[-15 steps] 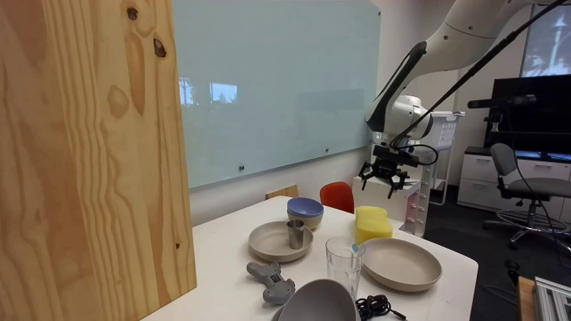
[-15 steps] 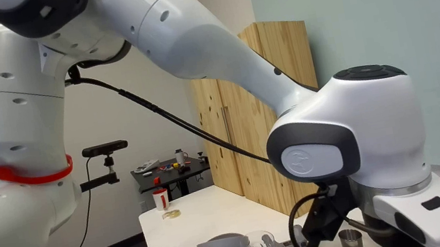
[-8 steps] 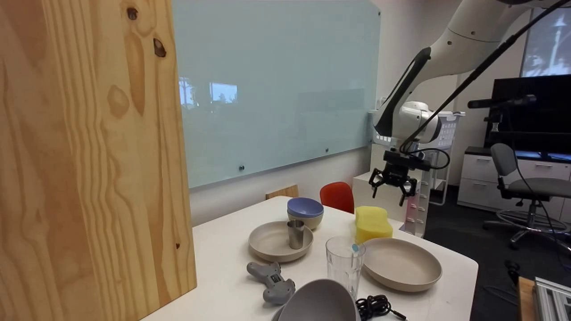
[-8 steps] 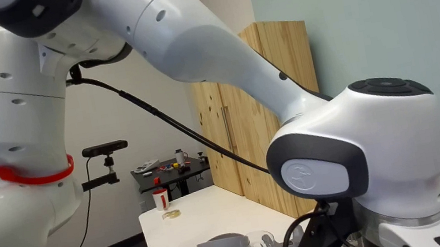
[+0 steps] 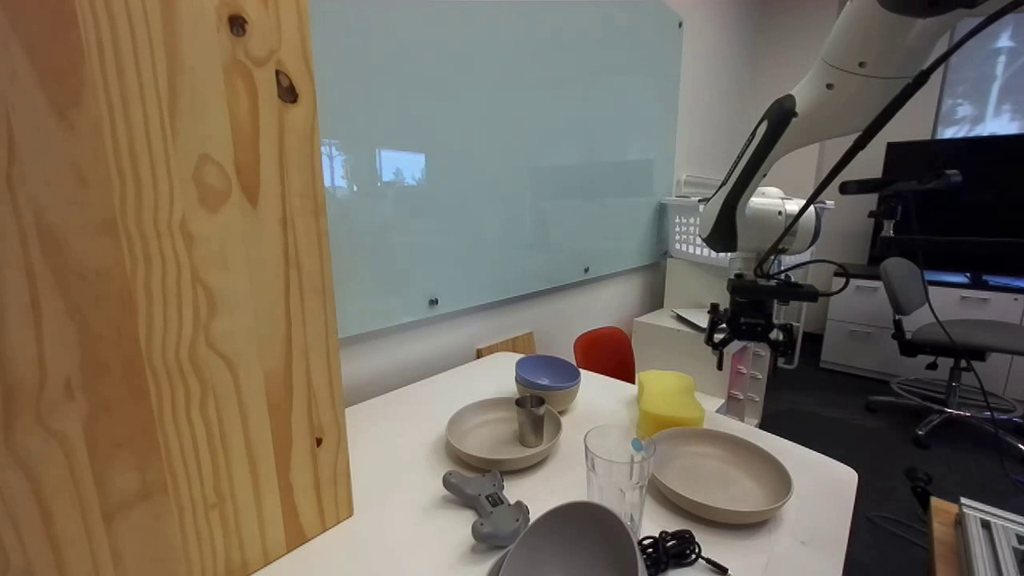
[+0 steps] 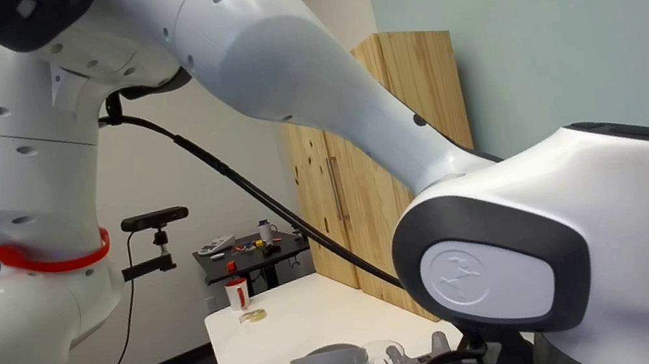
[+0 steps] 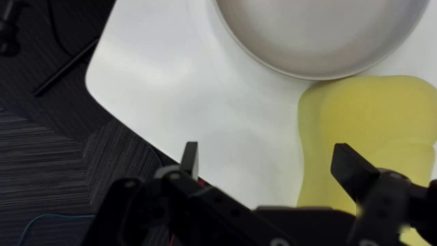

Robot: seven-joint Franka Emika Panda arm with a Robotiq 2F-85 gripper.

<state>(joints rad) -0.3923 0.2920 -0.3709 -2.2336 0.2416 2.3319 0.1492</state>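
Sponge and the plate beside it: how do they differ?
The sponge is yellow; the plate is beige. The sponge is a solid-looking block with wavy sides; the plate is round and hollow, with a raised rim. In the wrist view, one finger of the open gripper overlaps the sponge but not the plate. Both rest on the white table, ungripped.

Thick yellow sponge, wavy-edged, lying flat on a white table, just beside a beige plate

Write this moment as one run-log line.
pincer: open, holding nothing | nearest: yellow sponge, beside dish | metal cup: upright in another dish
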